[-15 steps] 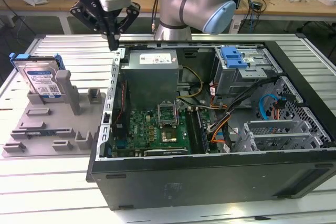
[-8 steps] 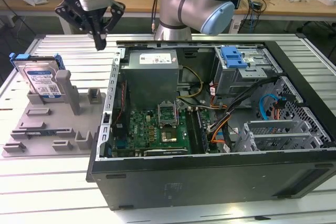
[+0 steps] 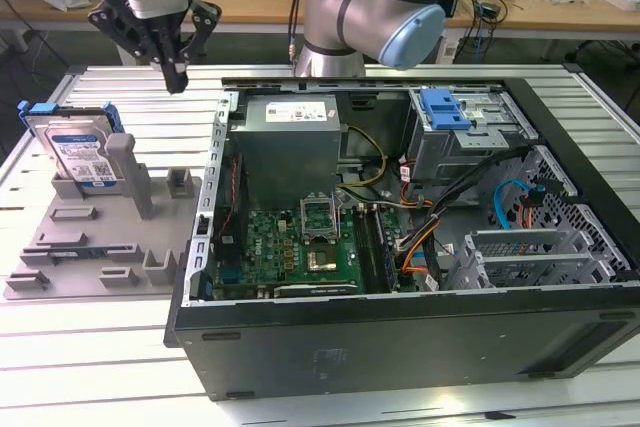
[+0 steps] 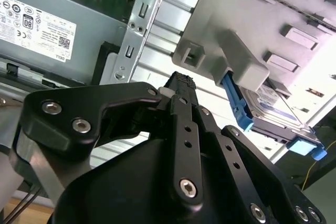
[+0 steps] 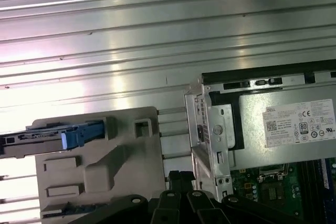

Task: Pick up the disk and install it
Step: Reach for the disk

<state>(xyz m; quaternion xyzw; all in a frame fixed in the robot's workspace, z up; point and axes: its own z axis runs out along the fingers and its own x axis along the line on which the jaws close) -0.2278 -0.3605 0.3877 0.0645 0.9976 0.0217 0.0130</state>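
pincer (image 3: 177, 75) hangs above the bench (image 3: 90, 367), over the gap between the grey holder (image 3: 110, 247) and the open computer case (image 3: 400, 332). fingers look pressed together at the tip, nothing between them; same reading in both wrist views (image 4: 181, 85) (image 5: 180, 178).

disk (image 3: 82, 152) stands upright on edge in a slot at the far end of the holder, on the exterior view's left, label facing the camera, blue carrier around its edges. well apart from the pincer, not touched. first wrist view shows the disk (image 5: 52, 137) edge-on in the holder (image 5: 105, 166).

case lies on its side, lid off: power supply (image 3: 290, 142) with white sticker, motherboard (image 3: 290, 242), drive cage (image 3: 450, 132) with blue handle.
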